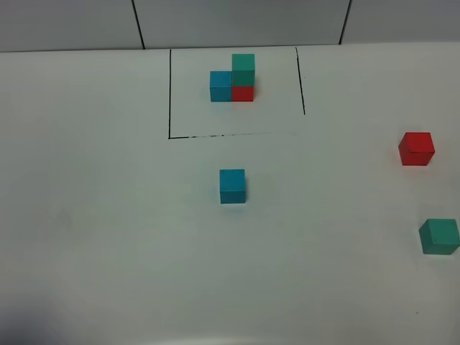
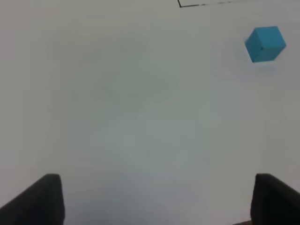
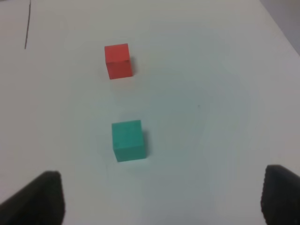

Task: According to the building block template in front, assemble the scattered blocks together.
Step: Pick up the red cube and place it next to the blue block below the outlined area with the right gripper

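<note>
Scattered blocks (image 3: 127, 140) sit apart on white table (image 1: 108, 215): blue cube (image 1: 232, 186) mid-frame, red cube (image 1: 417, 149) and green cube (image 1: 439, 236) far right, template (image 1: 233, 79) upper centre. Left gripper (image 2: 159, 199) and right gripper (image 3: 161, 197) stand released.

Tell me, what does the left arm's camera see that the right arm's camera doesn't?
Only the left wrist view shows the blue cube. Only the right wrist view shows the red cube and the green cube, standing apart. Both show the white table, a piece of the black frame line, and an open, empty gripper: the left gripper in one, the right gripper in the other.
</note>
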`<state>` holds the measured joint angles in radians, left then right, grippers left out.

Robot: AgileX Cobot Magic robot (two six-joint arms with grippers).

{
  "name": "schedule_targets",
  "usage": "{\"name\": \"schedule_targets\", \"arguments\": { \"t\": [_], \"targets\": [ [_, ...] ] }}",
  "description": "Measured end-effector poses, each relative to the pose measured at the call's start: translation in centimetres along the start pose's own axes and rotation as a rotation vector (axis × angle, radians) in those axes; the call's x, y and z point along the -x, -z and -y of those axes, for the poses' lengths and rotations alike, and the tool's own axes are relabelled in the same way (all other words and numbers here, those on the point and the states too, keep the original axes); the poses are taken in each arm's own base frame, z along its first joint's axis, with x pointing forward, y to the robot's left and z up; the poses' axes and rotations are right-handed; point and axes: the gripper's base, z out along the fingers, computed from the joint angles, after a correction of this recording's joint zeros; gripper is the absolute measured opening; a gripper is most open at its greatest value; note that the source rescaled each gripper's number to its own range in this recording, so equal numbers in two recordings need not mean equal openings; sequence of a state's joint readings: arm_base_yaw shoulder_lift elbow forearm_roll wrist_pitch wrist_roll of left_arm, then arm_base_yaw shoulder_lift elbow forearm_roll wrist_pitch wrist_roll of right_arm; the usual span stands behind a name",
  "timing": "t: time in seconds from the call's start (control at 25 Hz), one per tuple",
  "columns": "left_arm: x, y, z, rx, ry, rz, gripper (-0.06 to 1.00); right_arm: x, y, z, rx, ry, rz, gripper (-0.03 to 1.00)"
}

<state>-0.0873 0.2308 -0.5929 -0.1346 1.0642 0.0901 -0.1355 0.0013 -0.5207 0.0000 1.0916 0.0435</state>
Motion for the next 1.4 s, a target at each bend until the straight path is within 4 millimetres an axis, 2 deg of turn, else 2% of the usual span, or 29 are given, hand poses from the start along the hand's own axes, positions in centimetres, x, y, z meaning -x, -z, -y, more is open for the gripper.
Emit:
{"name": "schedule_targets", "arguments": {
  "t": [0.24, 0.52, 1.4],
  "targets": [
    [-2.3, -0.3, 0.1, -0.004, -0.006, 0.033, 1.00, 0.0, 0.0, 0.0, 0.000, 0.000, 0.000, 0.72],
    [-3.8, 0.5, 0.3, -0.002, -0.018, 0.115, 0.99, 0.0, 0.0, 0.0, 0.000, -0.001, 0.000, 0.72],
    [-3.9, 0.6, 0.3, 0.031, 0.007, 0.125, 0.98, 0.0, 0.0, 0.0, 0.000, -0.001, 0.000, 0.72]
  ]
}}
